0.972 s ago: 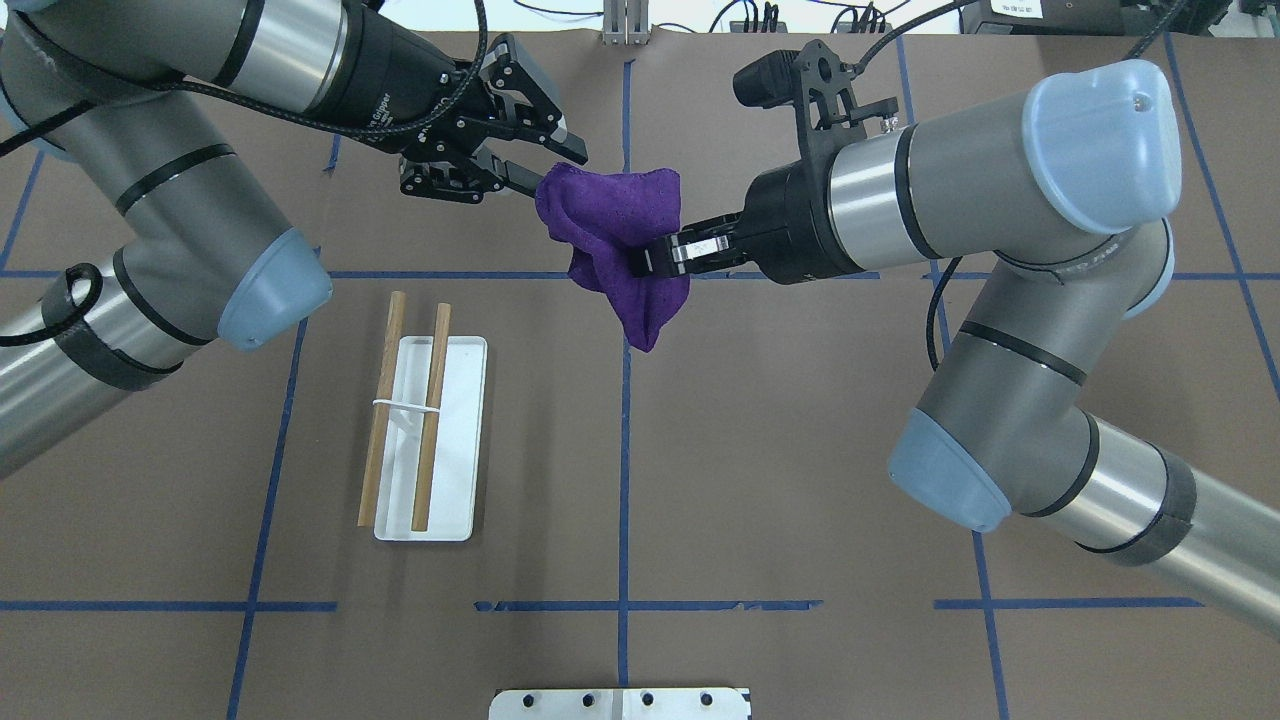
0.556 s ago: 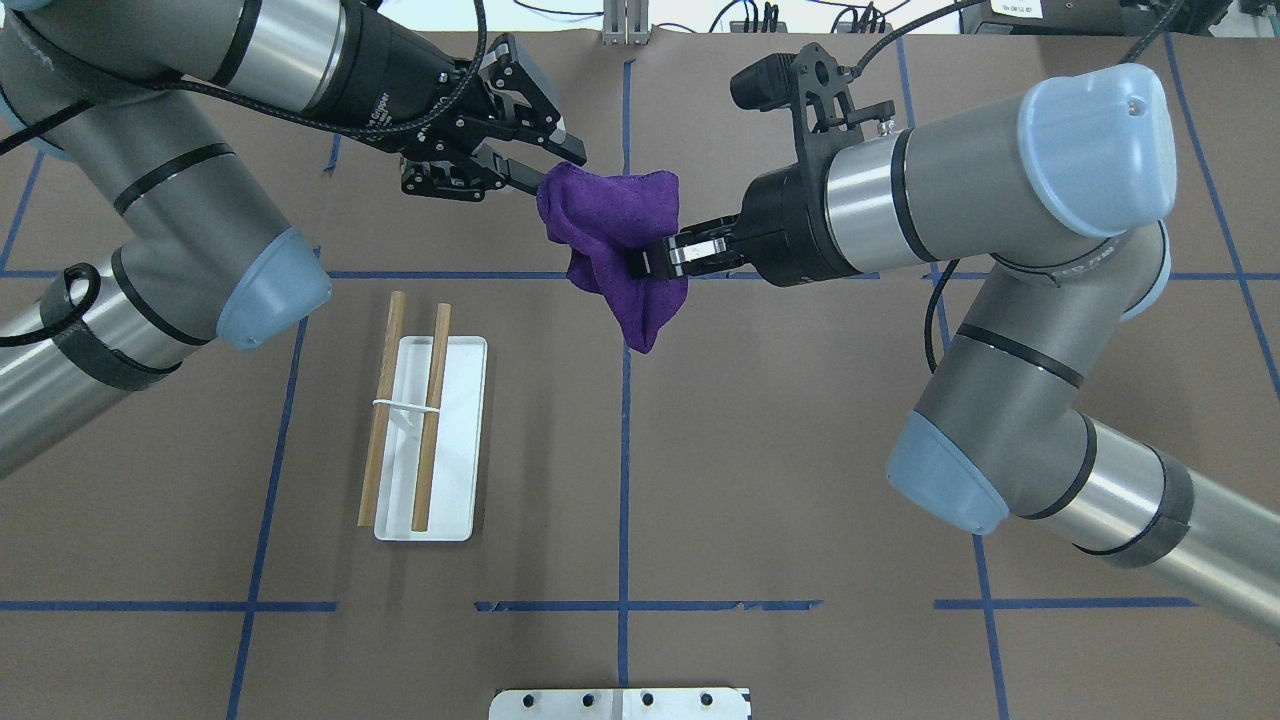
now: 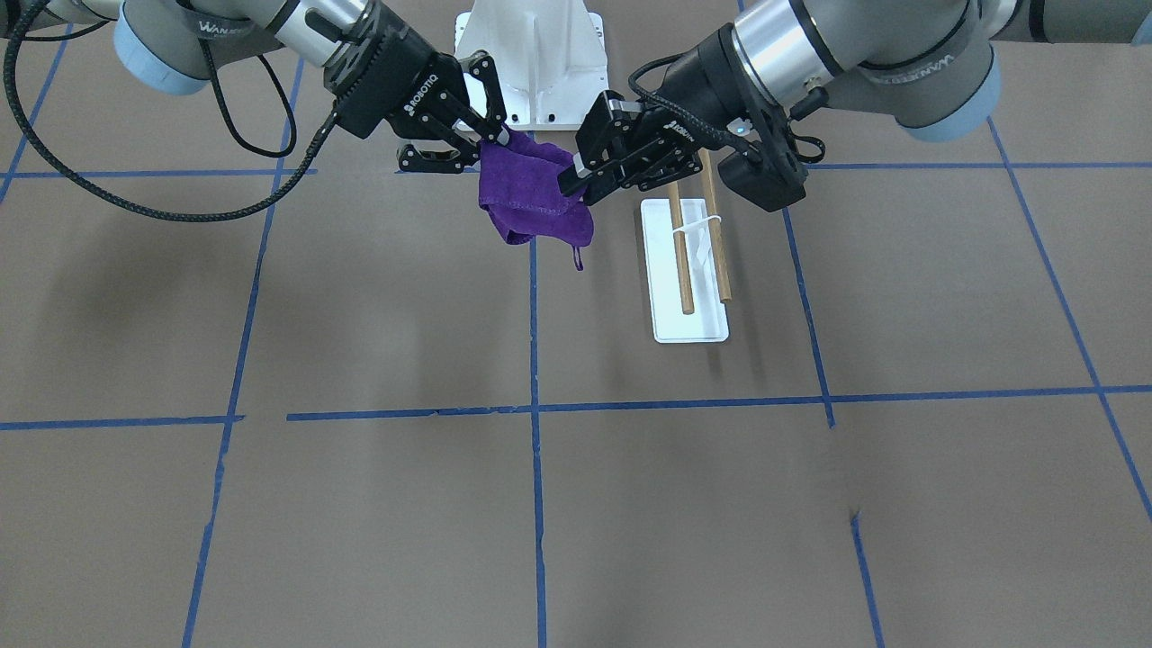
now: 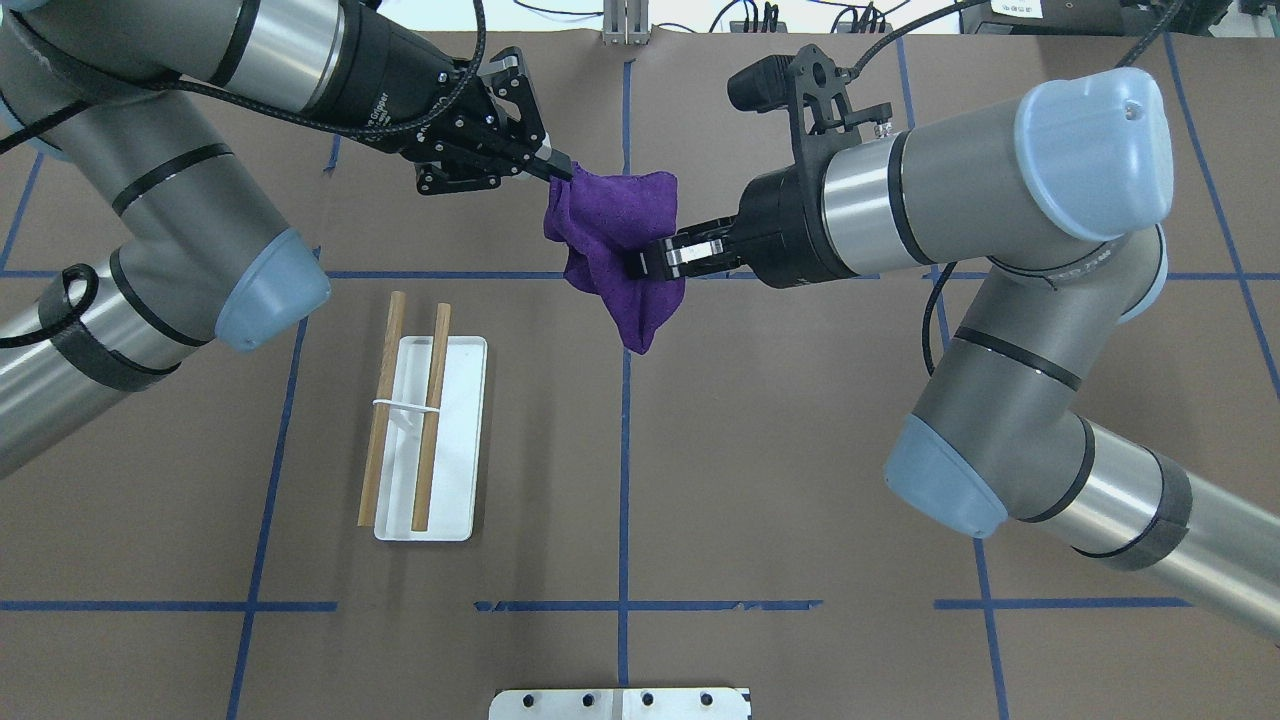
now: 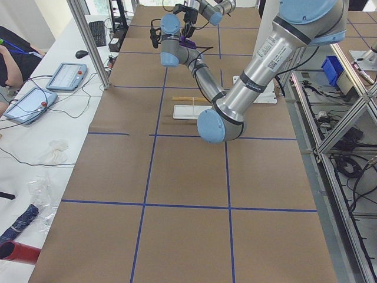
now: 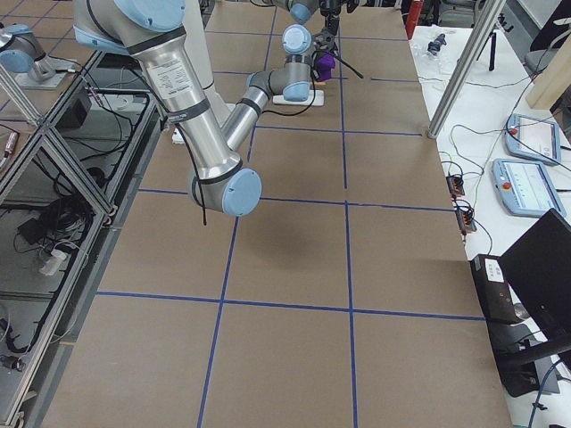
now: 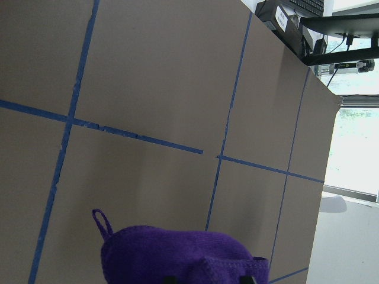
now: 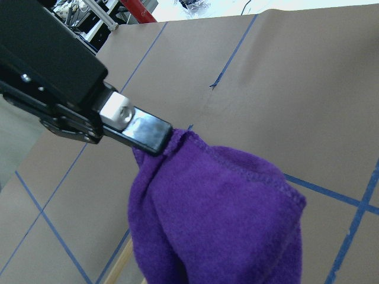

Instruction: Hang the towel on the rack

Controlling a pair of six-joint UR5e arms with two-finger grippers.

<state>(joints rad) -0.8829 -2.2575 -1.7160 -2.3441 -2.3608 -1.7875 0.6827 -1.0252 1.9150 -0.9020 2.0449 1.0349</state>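
A purple towel (image 4: 612,235) hangs bunched in the air between my two grippers; it also shows in the front view (image 3: 531,198). My left gripper (image 4: 562,172) is shut on its far left corner. My right gripper (image 4: 645,263) is shut on its near right side. In the front view the left gripper (image 3: 569,180) is on the right and the right gripper (image 3: 486,151) on the left. The right wrist view shows the towel (image 8: 219,219) pinched by the left gripper's fingers (image 8: 139,131). The rack (image 4: 425,440), two wooden rods over a white base, stands on the table to the left, apart from the towel.
A white mounting plate (image 4: 620,703) sits at the table's near edge. Blue tape lines (image 4: 625,450) cross the brown table top. The rack also shows in the front view (image 3: 688,261), to the right of the towel. A tablet (image 5: 65,76) lies on a side desk.
My left gripper, open around the towel's corner before, has shut on it. My right gripper still holds the towel.
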